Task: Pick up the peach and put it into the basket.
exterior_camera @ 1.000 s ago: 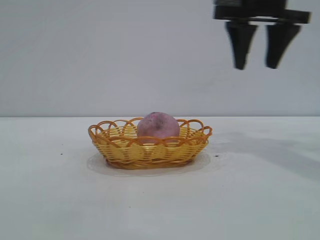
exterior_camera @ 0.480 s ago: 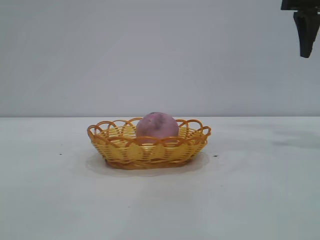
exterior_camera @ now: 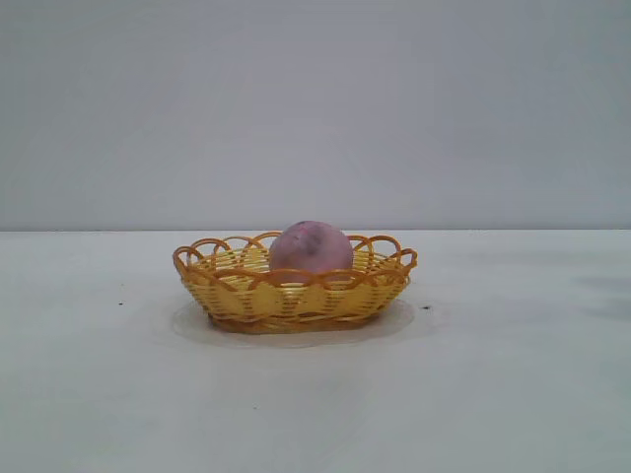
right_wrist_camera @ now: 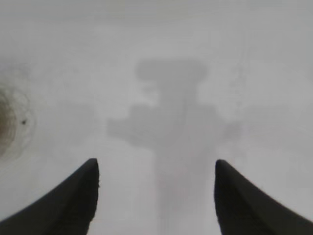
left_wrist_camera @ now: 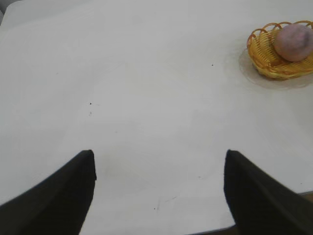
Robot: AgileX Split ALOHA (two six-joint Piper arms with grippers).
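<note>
The pink-mauve peach (exterior_camera: 312, 245) lies inside the yellow wicker basket (exterior_camera: 296, 301), which stands on the white table in the exterior view. The left wrist view shows the same peach (left_wrist_camera: 293, 41) in the basket (left_wrist_camera: 261, 54), far off from my left gripper (left_wrist_camera: 159, 159). That gripper is open over bare table with nothing between its fingers. My right gripper (right_wrist_camera: 156, 166) is open too, high over bare table, holding nothing. Neither gripper shows in the exterior view.
The white table (exterior_camera: 493, 394) spreads wide around the basket on all sides. My right arm's shadow (right_wrist_camera: 171, 122) falls on the table below it. A dark edge of the table (left_wrist_camera: 215, 230) shows close under the left gripper.
The right gripper has gone up and to the right, out of the exterior view. The peach and the basket have stayed where they were.
</note>
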